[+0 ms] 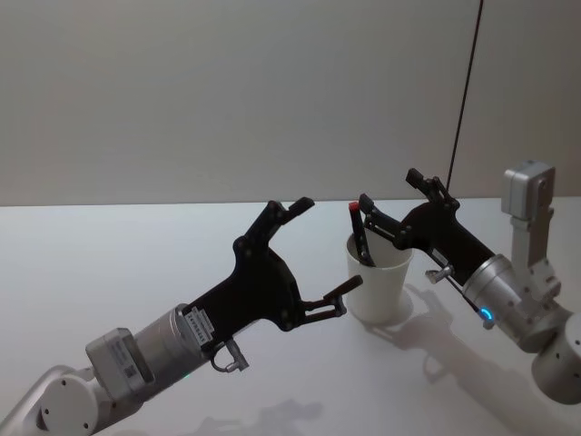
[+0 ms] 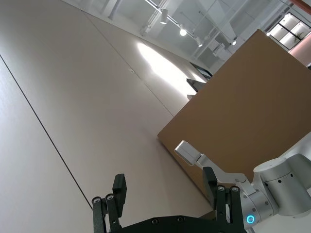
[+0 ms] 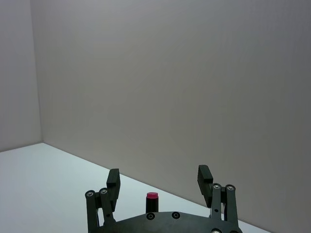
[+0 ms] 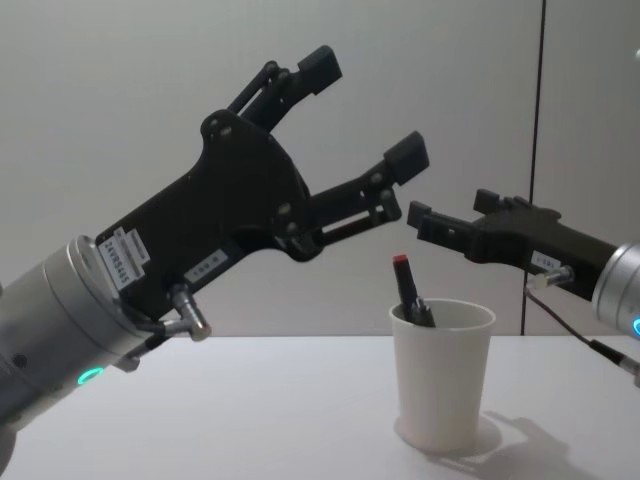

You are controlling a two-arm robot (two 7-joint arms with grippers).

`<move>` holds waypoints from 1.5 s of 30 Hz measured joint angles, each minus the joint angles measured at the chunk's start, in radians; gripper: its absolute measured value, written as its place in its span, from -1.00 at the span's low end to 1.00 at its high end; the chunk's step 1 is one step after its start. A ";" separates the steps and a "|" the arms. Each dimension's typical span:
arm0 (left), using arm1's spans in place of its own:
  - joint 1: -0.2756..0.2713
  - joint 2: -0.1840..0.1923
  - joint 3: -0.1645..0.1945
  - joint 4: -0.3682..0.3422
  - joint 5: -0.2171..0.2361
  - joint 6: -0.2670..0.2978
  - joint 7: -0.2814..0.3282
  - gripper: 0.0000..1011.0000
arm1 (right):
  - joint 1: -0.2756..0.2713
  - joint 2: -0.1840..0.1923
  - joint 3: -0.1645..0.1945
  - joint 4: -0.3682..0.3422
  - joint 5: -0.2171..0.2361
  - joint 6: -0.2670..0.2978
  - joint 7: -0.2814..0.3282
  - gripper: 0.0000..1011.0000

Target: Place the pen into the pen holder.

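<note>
Cup (image 1: 379,283) stands upright on the white tabletop (image 1: 136,263), right of centre in head view, w/ its shadow falling to the right. Pen (image 1: 359,234) sits inside the cup, leaning vs. the rim on the robot's left side, dark barrel w/ red cap sticking up above the rim; chest view shows the same: pen (image 4: 411,292) tilted, red end topmost, lower part hidden in the cup (image 4: 443,372). Right gripper (image 1: 392,202) hangs above and just behind the cup, arm coming in from the right; fingers spread apart, nothing gripped between them, one finger close over the pen's top but whether it touches can't be told. In chest view the right gripper (image 4: 452,222) is level, a bit above the red cap and apart from it. Right wrist view: right gripper (image 3: 159,178) w/ both fingers wide apart, the red cap of the pen (image 3: 152,196) peeking up between them near the palm, plain grey wall behind. Left gripper (image 1: 320,248) is raised off the tabletop, just left of the cup, fingers spread wide & empty; lower finger tip near the cup's side, not clearly touching. In chest view the left gripper (image 4: 365,108) shows large, angled up and toward the right, well above the cup. Left wrist view: left gripper (image 2: 164,183) fingers apart, pointing at wall and ceiling, w/ part of the right arm (image 2: 272,191) at the edge.
</note>
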 joint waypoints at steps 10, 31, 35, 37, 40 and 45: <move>0.000 0.000 0.000 0.000 0.000 0.000 0.000 0.98 | -0.010 0.004 0.000 -0.017 0.003 -0.010 -0.002 0.98; 0.000 0.000 0.000 0.000 0.000 0.000 0.000 0.98 | -0.138 0.053 -0.004 -0.214 -0.056 -0.064 -0.133 0.98; 0.000 0.000 0.000 0.000 0.000 0.000 0.000 0.98 | -0.171 0.067 -0.004 -0.257 -0.066 -0.072 -0.165 0.98; 0.000 0.000 0.000 0.000 0.000 0.000 0.000 0.98 | -0.190 0.075 -0.004 -0.282 -0.071 -0.076 -0.183 0.98; 0.000 0.000 0.000 0.000 0.000 0.000 0.000 0.98 | -0.213 0.083 -0.003 -0.309 -0.077 -0.081 -0.207 0.98; 0.000 0.000 0.000 0.000 0.000 0.000 0.000 0.98 | -0.253 0.100 -0.002 -0.355 -0.087 -0.089 -0.247 0.98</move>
